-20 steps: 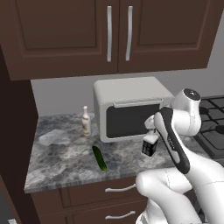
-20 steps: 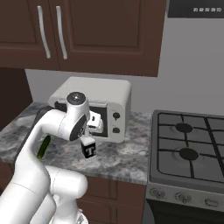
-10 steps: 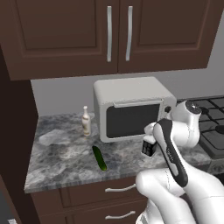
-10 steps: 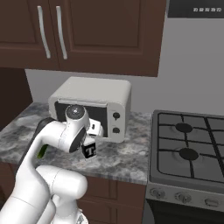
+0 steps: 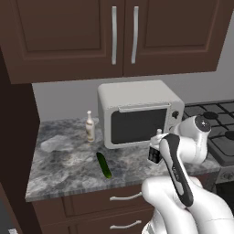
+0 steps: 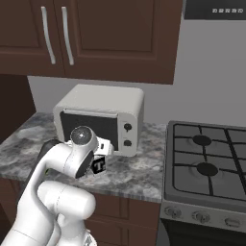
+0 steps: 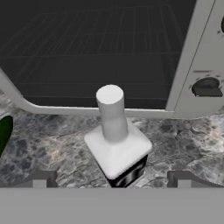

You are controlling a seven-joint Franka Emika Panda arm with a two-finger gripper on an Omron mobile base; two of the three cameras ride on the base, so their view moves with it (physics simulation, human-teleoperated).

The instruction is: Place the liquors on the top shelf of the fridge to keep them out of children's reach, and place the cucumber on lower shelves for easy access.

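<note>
The squat liquor bottle (image 7: 117, 146), dark-bodied with a white neck, stands on the counter in front of the microwave; it also shows as a dark block (image 5: 154, 155) (image 6: 99, 166). My gripper (image 7: 111, 183) is open, level with the bottle's body, one fingertip (image 7: 39, 179) on each side and apart from it. The slim cream liquor bottle (image 5: 90, 127) stands upright left of the microwave. The dark green cucumber (image 5: 103, 165) lies near the counter's front edge, and its tip (image 7: 4, 131) peeks in at the hand view's left. The fridge and its shelves are out of view.
The white microwave (image 5: 137, 112) (image 6: 98, 115) sits close behind the squat bottle, with its dark door (image 7: 109, 43) just beyond. A gas stove (image 6: 206, 161) adjoins the counter on the right. Dark wall cabinets (image 5: 119, 32) hang overhead.
The arm has folded lower, its elbow dropping toward the counter, and the hand has come down around the squat bottle. The jaws have stayed open; the bottles and cucumber have not moved.
</note>
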